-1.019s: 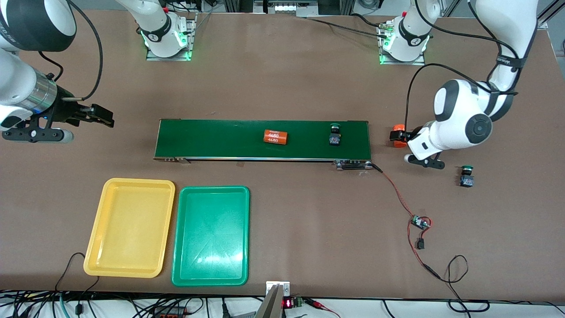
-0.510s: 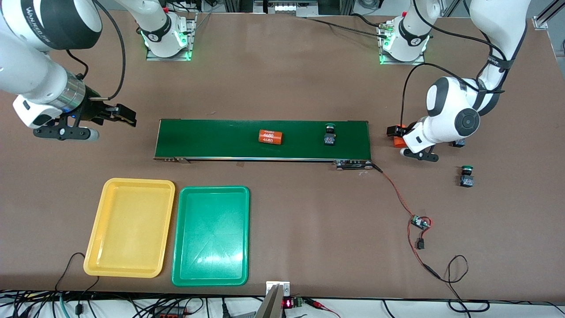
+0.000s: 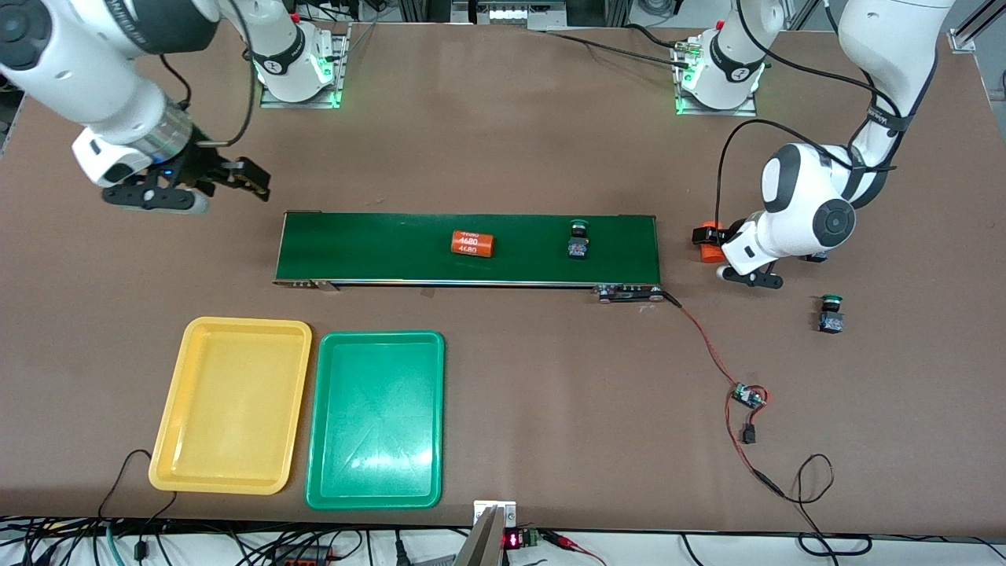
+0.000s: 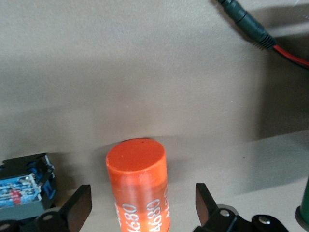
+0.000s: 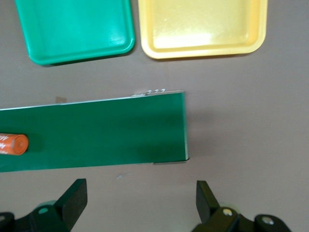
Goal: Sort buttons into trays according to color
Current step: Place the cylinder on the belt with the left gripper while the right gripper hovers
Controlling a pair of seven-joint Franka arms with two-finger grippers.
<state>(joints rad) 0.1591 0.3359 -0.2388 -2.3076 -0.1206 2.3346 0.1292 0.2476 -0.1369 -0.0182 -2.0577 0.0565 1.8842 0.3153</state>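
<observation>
- Left end effector [image 4: 142, 205] low at the surface [image 3: 503, 141], just off the conveyor belt [image 3: 377, 248] at the left arm's end, fingers spread, straddling an orange "4680" cylinder [image 4: 137, 169] with a gap showing on each side (not a button, so nothing to sort there).
- Blue-and-black button body [image 4: 24, 186] just beside that cylinder, outside the fingers; cap colour not visible.
- Green-capped button on the belt [image 3: 579, 240], near the left arm's end, long axis across the belt, cap toward the robots' bases; second orange cylinder [image 3: 472, 244] mid-belt.
- Another green-capped button [image 3: 831, 313] on the surface past that same belt end, nearer the front camera than the belt.
- Right end effector [image 3: 236, 177] spread wide and empty, over the surface off the belt's right-arm end, toward the bases.
- Yellow tray [image 3: 232, 393] and green tray [image 3: 377, 417] side by side, nearer the camera than the belt, at the right arm's end, both empty.
- Judgement: left arm far nearer every visible button; trays nearer the right arm; open room around the loose button, tight beside the cylinder.
</observation>
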